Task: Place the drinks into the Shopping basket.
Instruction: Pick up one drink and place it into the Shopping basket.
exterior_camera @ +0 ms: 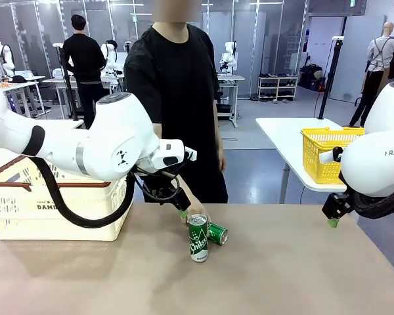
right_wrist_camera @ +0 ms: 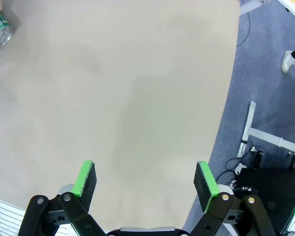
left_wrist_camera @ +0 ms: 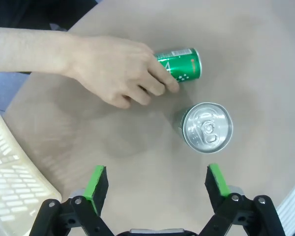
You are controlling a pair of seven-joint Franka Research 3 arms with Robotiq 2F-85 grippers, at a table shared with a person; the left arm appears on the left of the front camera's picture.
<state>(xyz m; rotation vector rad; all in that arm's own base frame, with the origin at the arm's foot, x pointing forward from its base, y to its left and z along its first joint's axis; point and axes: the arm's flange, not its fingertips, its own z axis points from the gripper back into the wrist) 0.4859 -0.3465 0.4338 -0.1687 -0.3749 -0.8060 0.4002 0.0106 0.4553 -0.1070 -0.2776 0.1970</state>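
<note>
The cream Shopping basket (exterior_camera: 20,210) sat at the table's (exterior_camera: 282,275) left end. Right of it, the left gripper (left_wrist_camera: 156,178) hovered above the tabletop, jaws spread and empty. Near it one green can (left_wrist_camera: 206,128) stood upright. Beside that, another green can (left_wrist_camera: 179,64) lay on its side under a person's hand (left_wrist_camera: 113,73). At the far right, the right gripper (right_wrist_camera: 145,178) hung with jaws spread, holding nothing.
</note>
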